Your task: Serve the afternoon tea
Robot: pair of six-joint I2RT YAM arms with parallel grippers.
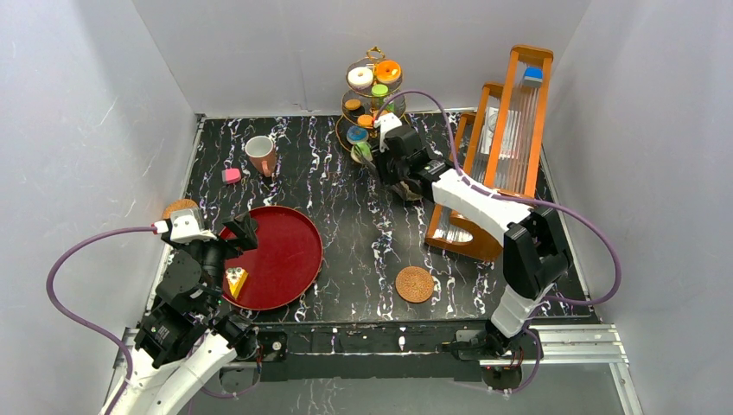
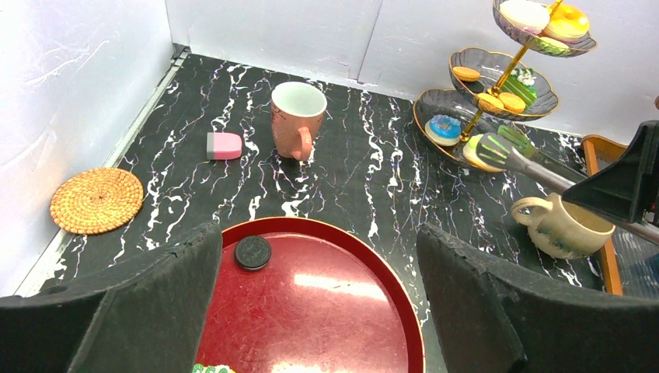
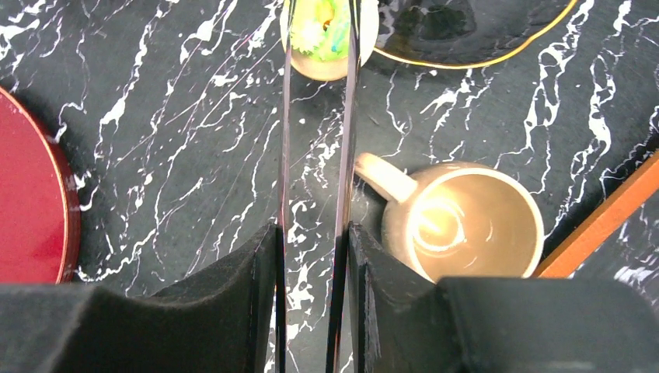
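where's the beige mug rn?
Right wrist view, lower right: the beige mug stands upright beside the tongs in the right tool, near the bottom tier of the gold stand.

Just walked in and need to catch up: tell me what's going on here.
The right fingers squeeze silver tongs, whose tips straddle a green-and-white pastry beside the gold stand's bottom tier, near the beige mug. The left fingers hang open above the red tray, which holds a yellow cake slice and a dark cookie. The pink mug stands further back.
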